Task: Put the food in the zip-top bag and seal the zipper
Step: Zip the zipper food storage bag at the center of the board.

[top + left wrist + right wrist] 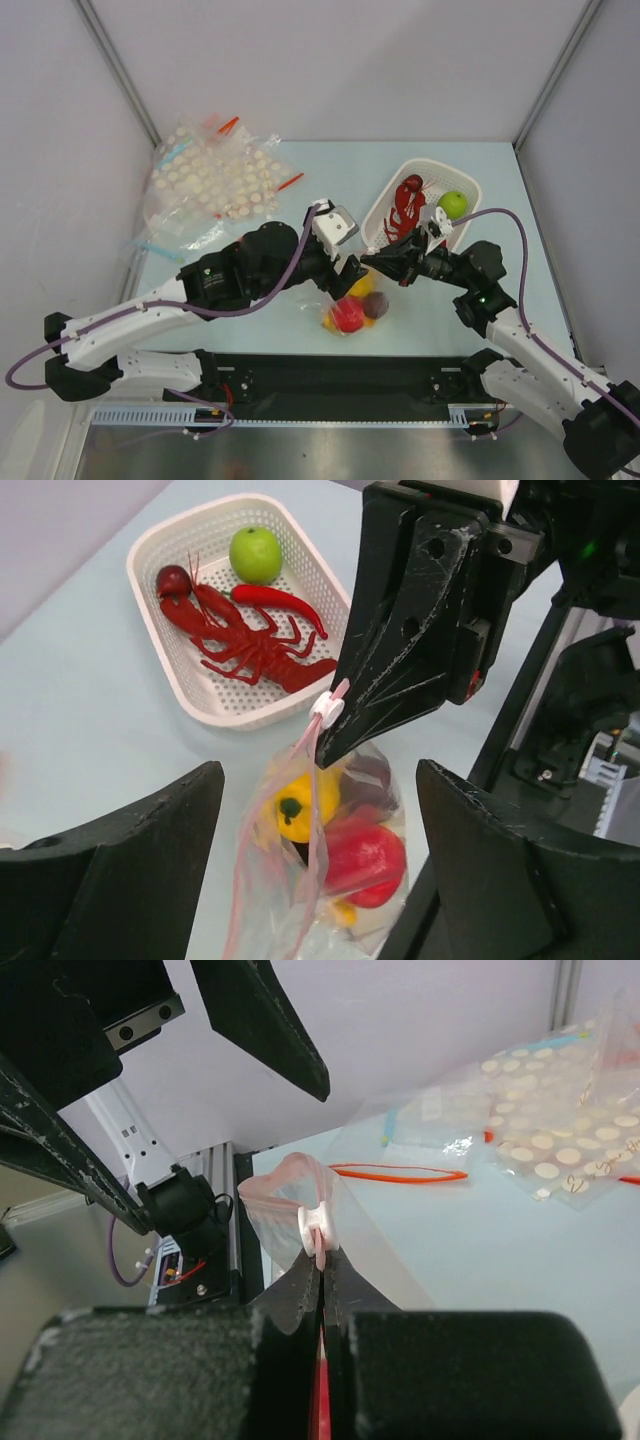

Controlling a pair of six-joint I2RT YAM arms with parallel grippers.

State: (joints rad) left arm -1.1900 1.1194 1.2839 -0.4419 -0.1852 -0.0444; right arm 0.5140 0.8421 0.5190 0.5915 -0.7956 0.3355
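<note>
Mostly the plain clear, crinkly zip-top bag (350, 312) is masked from above by the two black grippers meeting over it near the front middle of the table, so only its lower part shows. The left wrist view reads the food inside better: a glossy yellow bell pepper (295, 805), a red apple (367, 860) and a dark purple round fruit (372, 775). A yellow-orange piece lies beneath them (too covered to name). The frame edge cuts off the bag's bottom there.

The left gripper (320, 778) hangs over the bag with its fingers spread wide, touching nothing. The right gripper (322, 1265) has its fingers pressed together on the thin pinkish-red plastic zipper (275, 1172), just below a small white slider (317, 1228). The strip rises from the bag to that pinch. Whether the mouth is sealed along its length cannot be made out.

At the far left back lies a heap of clear bags printed with pale dots (215, 180). Right of the grippers stands a white perforated plastic basket (440, 163). It holds a red lobster (405, 205), a green apple (453, 205) and a slim red chili (275, 600).

All of it rests on a pale blue tabletop (340, 170), enclosed by plain white walls (350, 60) with metal corner posts.
</note>
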